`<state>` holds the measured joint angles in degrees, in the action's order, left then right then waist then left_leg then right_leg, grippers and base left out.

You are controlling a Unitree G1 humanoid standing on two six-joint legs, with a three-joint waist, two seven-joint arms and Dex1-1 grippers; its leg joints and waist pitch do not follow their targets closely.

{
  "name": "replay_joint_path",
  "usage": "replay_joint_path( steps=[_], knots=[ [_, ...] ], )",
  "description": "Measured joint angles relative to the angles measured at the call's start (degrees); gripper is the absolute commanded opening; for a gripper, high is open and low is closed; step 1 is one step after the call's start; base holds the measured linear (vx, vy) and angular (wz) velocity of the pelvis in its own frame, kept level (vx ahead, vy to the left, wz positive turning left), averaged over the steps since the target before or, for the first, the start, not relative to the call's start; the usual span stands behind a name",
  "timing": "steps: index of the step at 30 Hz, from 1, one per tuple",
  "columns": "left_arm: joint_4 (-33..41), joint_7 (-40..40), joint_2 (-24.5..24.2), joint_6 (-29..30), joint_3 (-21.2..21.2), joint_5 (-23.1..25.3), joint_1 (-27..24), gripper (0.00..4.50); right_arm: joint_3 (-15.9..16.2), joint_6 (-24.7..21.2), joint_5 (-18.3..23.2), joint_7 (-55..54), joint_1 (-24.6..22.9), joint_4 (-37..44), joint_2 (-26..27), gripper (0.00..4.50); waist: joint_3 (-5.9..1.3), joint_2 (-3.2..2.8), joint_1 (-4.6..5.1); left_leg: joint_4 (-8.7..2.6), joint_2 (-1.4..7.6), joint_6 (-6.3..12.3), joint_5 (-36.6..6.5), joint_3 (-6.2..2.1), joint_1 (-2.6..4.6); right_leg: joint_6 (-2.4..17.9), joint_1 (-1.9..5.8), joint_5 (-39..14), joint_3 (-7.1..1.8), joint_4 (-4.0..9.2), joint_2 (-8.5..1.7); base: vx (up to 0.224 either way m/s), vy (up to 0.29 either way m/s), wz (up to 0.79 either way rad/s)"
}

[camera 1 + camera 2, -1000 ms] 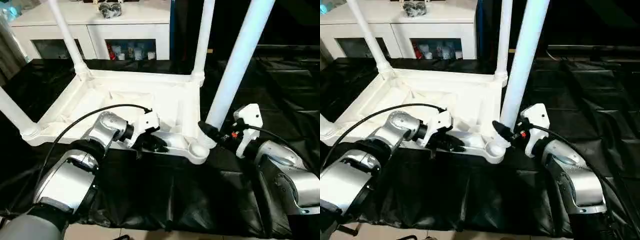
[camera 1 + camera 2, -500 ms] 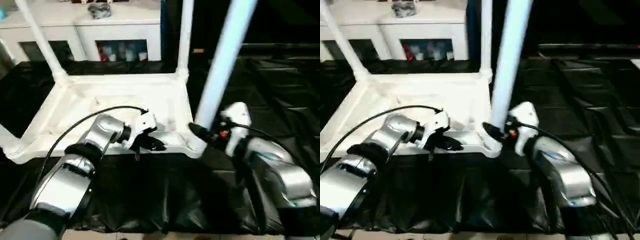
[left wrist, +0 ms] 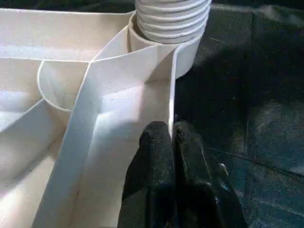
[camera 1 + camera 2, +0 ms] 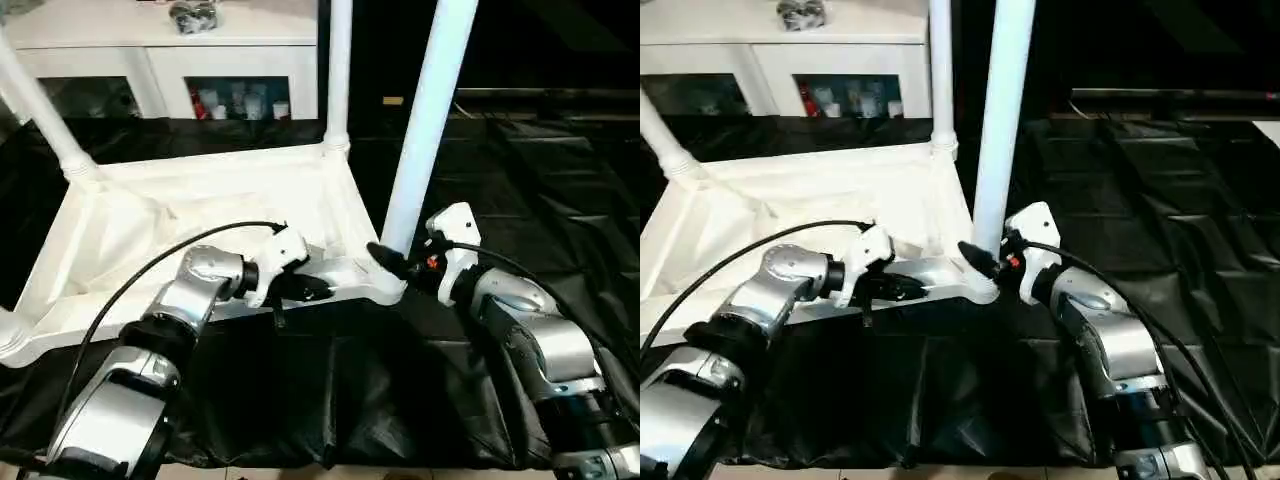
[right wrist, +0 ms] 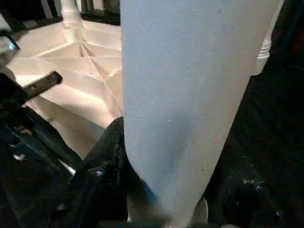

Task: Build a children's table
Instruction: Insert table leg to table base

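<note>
The left gripper [image 3: 172, 137] has its two black fingers pinched together on the near rim wall of the large white plastic ribbed tabletop [image 4: 180, 225], which lies upside down on the black cloth-covered surface [image 4: 330, 390]. The right gripper [image 4: 385, 262] is clamped around the base of the long white tapered tube leg [image 4: 425, 120] standing in the near right corner socket. Since a second ago the tabletop has swung, its near right corner now further from the robot.

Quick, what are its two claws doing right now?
Left gripper: shut on the tabletop rim.
Right gripper: shut on the near leg.
</note>
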<state>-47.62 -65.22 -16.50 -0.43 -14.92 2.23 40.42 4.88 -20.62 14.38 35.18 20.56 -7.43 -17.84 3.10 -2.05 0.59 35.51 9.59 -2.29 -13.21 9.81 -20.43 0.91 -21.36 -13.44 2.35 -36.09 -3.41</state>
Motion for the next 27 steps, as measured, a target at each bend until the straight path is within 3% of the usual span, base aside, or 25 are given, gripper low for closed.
replay_joint_path(
  steps=[1, 2, 5, 6, 9, 12, 13, 20, 27],
  knots=[
    [0.51, 0.14, -0.06, 0.01, 0.03, 0.03, -0.29, 0.00, -0.01, 0.38, -0.16, 0.02, 0.06, -0.24, 0.09, 1.86, 0.00, 0.00, 0.02, 0.00, 0.00, 0.00, 0.00, 0.01, 0.01, 0.00, 0.00, 0.00, -0.01, 0.00, 0.00, 0.000, 0.000, 0.00],
    [1.34, 0.38, -0.15, 0.02, 0.07, 0.09, -0.82, 0.45, -0.01, 0.99, -0.38, 0.02, 0.35, -0.95, 0.21, 1.86, 0.00, 0.00, 0.05, 0.00, 0.01, -0.01, 0.00, 0.02, 0.02, 0.00, 0.00, 0.00, -0.02, 0.00, 0.00, 0.000, 0.000, 0.00],
    [2.31, 1.36, -0.16, -0.46, 0.07, 0.33, -1.86, 0.63, -0.05, 1.52, -0.56, 0.12, 1.56, -3.07, 0.58, 1.86, 0.00, -0.01, -0.03, 0.00, 0.03, -0.01, 0.00, 0.02, 0.01, 0.00, -0.04, 0.00, 0.01, 0.00, 0.00, 0.000, 0.000, 0.00],
    [2.33, 1.81, -0.18, -0.58, -0.07, 0.52, -1.85, 0.92, -0.07, 2.01, -0.59, 0.12, 1.58, -3.53, 0.71, 1.86, 0.00, -0.01, -0.10, 0.00, 0.05, -0.01, 0.01, 0.03, 0.03, 0.00, -0.04, 0.00, 0.03, 0.00, 0.00, 0.000, 0.000, 0.00],
    [1.93, 2.47, -0.31, -1.21, -0.77, 1.48, -1.50, 1.03, -0.07, 2.66, -0.58, 0.06, 1.58, -4.12, 0.84, 1.86, 0.00, -0.02, -0.07, 0.00, 0.05, -0.04, 0.01, 0.05, 0.03, 0.00, -0.01, 0.01, 0.00, -0.03, 0.00, 0.000, 0.000, 0.00],
    [1.21, 1.99, -0.35, -1.26, -0.73, 1.37, -1.22, 1.03, -0.07, 2.74, -0.58, -0.04, 1.57, -4.23, 1.05, 1.86, -0.02, -0.09, -0.01, 0.00, 0.06, -0.13, -0.03, 0.06, 0.10, 0.00, 0.02, 0.01, 0.00, -0.05, 0.01, 0.000, 0.000, 0.00],
    [0.96, 1.80, -0.39, -1.26, -0.69, 1.29, -1.06, 0.78, -0.08, 2.87, -0.58, -0.07, 1.56, -4.28, 1.17, 1.86, -0.02, -0.10, 0.01, -0.01, 0.06, -0.13, -0.03, 0.06, 0.12, 0.00, 0.01, 0.01, 0.00, -0.05, 0.01, 0.000, 0.000, 0.00],
    [-1.04, -1.37, -0.59, 0.86, 1.01, -1.24, -0.19, 0.28, -0.08, 4.68, -0.53, 0.35, 1.53, -5.18, 1.66, 1.86, -0.02, -0.09, 0.38, -0.03, 0.07, -0.09, -0.01, 0.07, 0.03, 0.00, -0.05, 0.01, 0.00, -0.04, 0.02, 0.000, 0.000, 0.00],
    [-3.86, -2.98, -1.17, 0.10, -0.87, 0.41, 2.28, 0.00, -0.18, 6.20, -0.44, 1.66, 1.93, -6.87, 1.87, 1.86, -0.02, -0.07, 0.67, -0.03, 0.08, -0.07, -0.01, 0.08, 0.04, 0.00, -0.03, 0.01, -0.01, 0.00, 0.03, 0.000, 0.000, 0.00]
  ],
)
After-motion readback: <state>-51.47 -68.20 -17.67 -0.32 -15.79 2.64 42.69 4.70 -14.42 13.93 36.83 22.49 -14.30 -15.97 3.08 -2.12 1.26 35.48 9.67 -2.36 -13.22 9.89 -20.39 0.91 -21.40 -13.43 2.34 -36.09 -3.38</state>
